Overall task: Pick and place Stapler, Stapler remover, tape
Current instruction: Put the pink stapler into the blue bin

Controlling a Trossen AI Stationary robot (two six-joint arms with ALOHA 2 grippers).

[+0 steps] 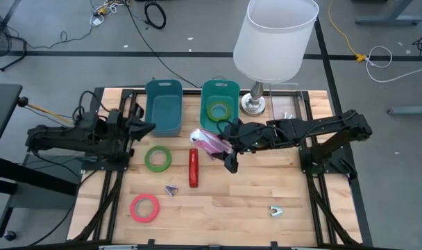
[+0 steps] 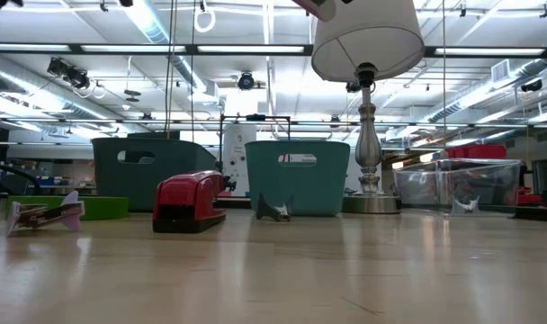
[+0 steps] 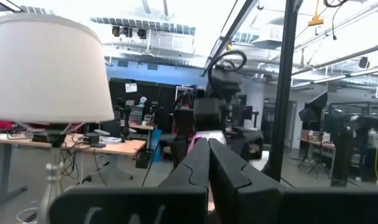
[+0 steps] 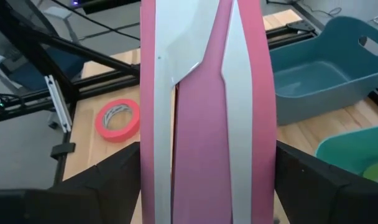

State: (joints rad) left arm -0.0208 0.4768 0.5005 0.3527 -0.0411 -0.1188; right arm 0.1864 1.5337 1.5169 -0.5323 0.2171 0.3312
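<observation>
Stapler (image 1: 193,168): red. Tape rolls: green (image 1: 157,158), pink-red (image 1: 145,207), yellow-green inside teal bin (image 1: 220,89). Second bin (image 1: 163,104): darker blue-teal. Held stapler (image 1: 209,142): pink with white panels. Lampshade (image 1: 274,38): white. Surface (image 1: 232,201): light wood planks.

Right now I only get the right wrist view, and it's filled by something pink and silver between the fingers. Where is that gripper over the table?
Observer: The right gripper holds the pink stapler just in front of the green bin, not over it.
Operator: Where's the red stapler?
Observer: The red stapler lies on the table, left of the gripper and nearer the front edge.
Operator: And the other arm?
Observer: The left gripper waits shut and empty beside the blue bin.
</observation>
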